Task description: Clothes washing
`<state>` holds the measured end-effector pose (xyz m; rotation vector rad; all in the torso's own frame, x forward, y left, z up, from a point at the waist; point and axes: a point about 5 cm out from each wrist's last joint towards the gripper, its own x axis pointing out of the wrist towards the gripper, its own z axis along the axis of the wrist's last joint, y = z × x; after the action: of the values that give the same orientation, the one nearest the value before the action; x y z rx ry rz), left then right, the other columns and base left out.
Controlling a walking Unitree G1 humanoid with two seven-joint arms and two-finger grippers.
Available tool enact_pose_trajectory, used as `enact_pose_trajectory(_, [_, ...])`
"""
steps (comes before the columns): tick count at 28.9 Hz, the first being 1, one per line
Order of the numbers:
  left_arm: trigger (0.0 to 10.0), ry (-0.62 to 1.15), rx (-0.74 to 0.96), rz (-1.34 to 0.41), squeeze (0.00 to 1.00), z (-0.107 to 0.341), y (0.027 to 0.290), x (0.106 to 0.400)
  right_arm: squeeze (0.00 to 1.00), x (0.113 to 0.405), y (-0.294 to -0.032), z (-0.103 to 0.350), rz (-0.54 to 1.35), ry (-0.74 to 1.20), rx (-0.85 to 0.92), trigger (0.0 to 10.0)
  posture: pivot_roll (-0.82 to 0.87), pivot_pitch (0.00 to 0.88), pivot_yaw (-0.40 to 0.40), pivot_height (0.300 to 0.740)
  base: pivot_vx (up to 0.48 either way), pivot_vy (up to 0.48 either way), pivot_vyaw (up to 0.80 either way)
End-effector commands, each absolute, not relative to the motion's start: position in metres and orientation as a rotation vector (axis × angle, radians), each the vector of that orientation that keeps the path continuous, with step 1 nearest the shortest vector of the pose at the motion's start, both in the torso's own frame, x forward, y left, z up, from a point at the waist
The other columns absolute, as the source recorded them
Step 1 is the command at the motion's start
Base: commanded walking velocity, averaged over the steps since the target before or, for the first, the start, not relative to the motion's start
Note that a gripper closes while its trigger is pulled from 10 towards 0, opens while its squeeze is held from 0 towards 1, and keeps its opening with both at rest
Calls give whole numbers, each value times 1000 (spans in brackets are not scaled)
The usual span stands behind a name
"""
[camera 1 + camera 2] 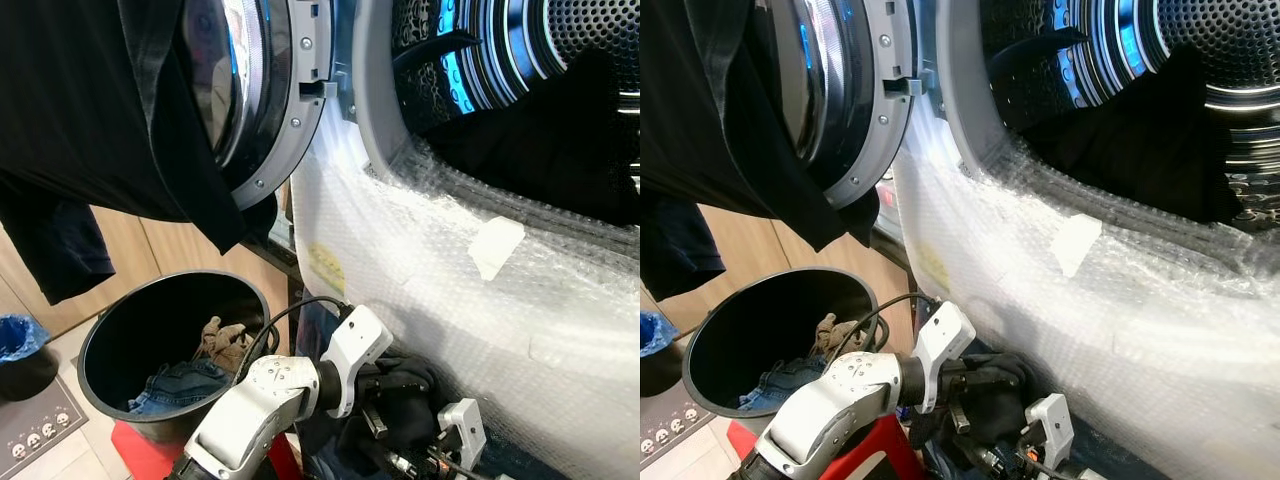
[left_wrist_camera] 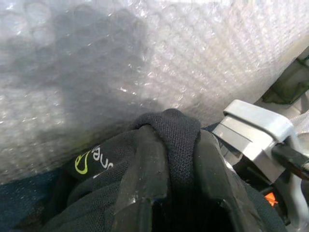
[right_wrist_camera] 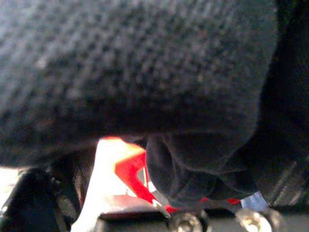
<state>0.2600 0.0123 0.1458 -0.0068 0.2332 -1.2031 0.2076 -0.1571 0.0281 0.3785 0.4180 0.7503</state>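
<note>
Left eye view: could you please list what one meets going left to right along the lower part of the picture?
Blue bag → black laundry bin holding clothes → left gripper shut on a black garment → bubble-wrapped washer front.

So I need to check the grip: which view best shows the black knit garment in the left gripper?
The left wrist view: its fingers pinch a fold of black knit garment. The eye views show a dark bundle; the right wrist view, blurred fabric.
</note>
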Motion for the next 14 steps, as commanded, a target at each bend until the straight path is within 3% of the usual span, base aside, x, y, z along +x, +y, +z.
enact_pose_trajectory(1, [0,166,-7,-1244,0,162,4,258,0,207,-160,26,709,419,414,10000,156,0,-17,740,0,0,0])
enact_pose_trajectory(7, [0,175,0,-1248,0,162,5,257,0,215,-165,25,618,392,440,10000,158,0,-16,740,0,0,0])
enact_pose_trajectory(8, [0,176,0,-1247,0,161,5,256,0,216,-165,24,605,390,446,2902,158,0,-16,740,0,0,0])
enact_pose_trajectory(9, [0,177,1,-1247,0,161,5,256,0,216,-165,24,604,390,449,2902,158,0,-16,740,0,0,0])
enact_pose_trajectory(10, [0,179,2,-1247,0,161,5,256,0,217,-164,25,613,377,460,0,161,0,-12,740,0,0,0])
enact_pose_trajectory(14, [0,180,10,-1261,0,162,5,255,0,217,-162,27,623,362,466,0,160,0,-12,740,0,0,0])
